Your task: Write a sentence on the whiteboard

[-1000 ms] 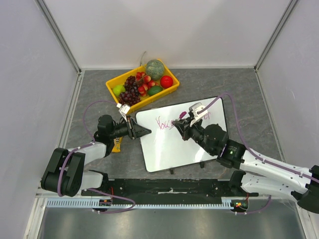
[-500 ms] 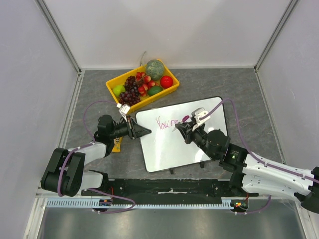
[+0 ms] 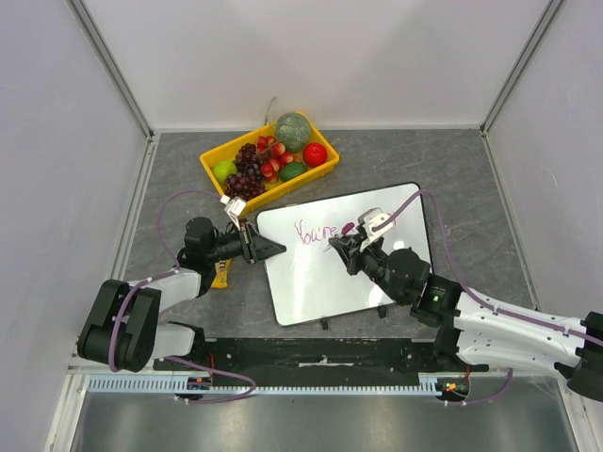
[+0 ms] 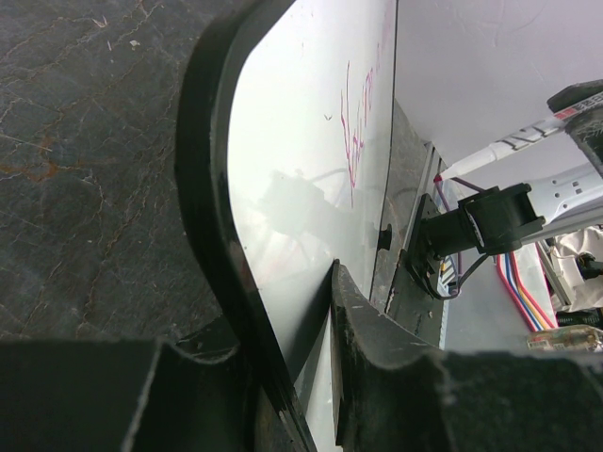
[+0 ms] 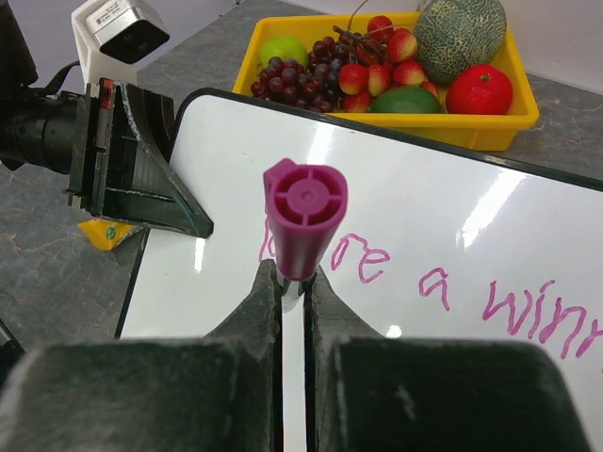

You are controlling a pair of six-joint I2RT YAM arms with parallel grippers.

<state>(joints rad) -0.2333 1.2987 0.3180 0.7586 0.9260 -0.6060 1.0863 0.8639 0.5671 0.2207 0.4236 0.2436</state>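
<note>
Pretty plain setup: a dark grey, stone-look tabletop (image 3: 443, 160) with faint scratches, boxed in by matte white walls (image 3: 311, 56) at the back and on both sides. Silver metal posts (image 3: 111, 68) run up the corners where the panels meet. A ribbed metal rail (image 3: 283, 384) sits along the near edge. Lighting's bright and even, with barely any shadows.

whiteboard (image 3: 320, 278), tilted up off table, pink writing

I see the whiteboard (image 3: 320, 282) glossy white, black-rimmed, its lettering (image 3: 317, 232) magenta, my marker (image 5: 303, 217) magenta, tray (image 5: 471, 129) yellow, grapes (image 3: 247, 174) dark purple, table (image 3: 471, 169) mottled grey.
</note>
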